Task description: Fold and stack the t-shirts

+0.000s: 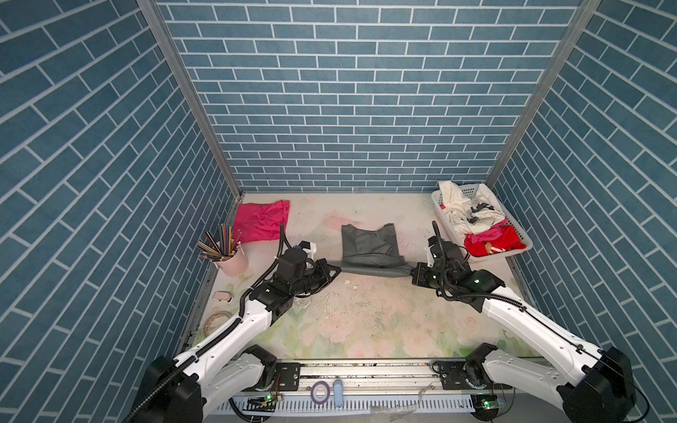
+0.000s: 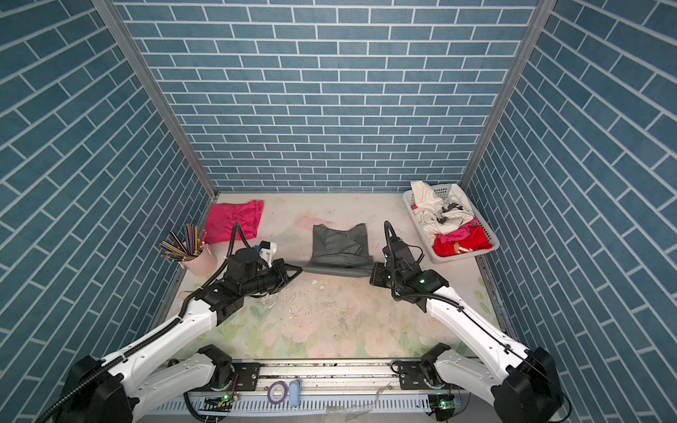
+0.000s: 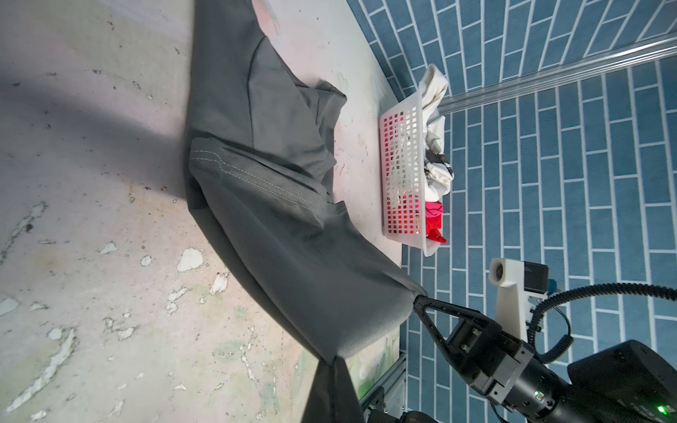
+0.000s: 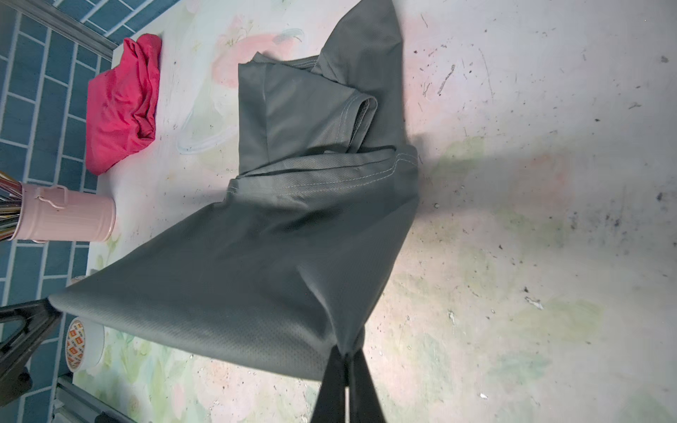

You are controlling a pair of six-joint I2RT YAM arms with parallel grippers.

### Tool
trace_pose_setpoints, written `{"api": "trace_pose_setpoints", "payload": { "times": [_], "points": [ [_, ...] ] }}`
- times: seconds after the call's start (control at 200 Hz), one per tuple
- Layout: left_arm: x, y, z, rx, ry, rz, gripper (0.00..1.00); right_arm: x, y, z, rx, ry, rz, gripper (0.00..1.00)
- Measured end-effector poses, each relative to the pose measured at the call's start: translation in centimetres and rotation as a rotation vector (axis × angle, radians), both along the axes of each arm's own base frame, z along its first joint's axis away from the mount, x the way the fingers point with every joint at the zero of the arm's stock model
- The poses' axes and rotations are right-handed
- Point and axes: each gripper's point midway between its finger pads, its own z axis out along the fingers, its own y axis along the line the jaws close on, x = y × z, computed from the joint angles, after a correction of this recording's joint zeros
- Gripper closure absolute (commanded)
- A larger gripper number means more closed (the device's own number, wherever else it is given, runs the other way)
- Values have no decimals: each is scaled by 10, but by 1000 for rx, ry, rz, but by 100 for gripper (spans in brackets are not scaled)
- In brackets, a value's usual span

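The dark grey t-shirt lies partly folded mid-table, sleeves turned in. Its near edge is raised and pulled taut between my two grippers. The left gripper is shut on the edge's left corner. At the right corner, the right gripper is shut on the cloth. Both wrist views show the grey cloth running up from the pinched corner. The hot pink t-shirt lies folded at the back left.
A white perforated basket with white and red clothes stands at the back right. A pink cup of pencils and a tape roll sit along the left edge. Brick-pattern walls close three sides.
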Motion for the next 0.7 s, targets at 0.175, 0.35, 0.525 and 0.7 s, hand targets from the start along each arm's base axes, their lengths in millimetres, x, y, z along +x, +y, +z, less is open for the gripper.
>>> {"api": "trace_pose_setpoints", "payload": {
  "times": [0.175, 0.35, 0.525, 0.7],
  "points": [
    [9, -4, 14, 2, 1, 1, 100, 9, 5, 24, 13, -35, 1, 100],
    [27, -3, 19, 7, 3, 20, 100, 33, 19, 45, 22, -69, 15, 100],
    [52, 4, 17, 9, 16, 53, 100, 64, 21, 38, 7, -46, 2, 100],
    [80, 7, 14, 0, 23, 64, 100, 88, 20, 20, 14, -1, -4, 100]
  ]
}}
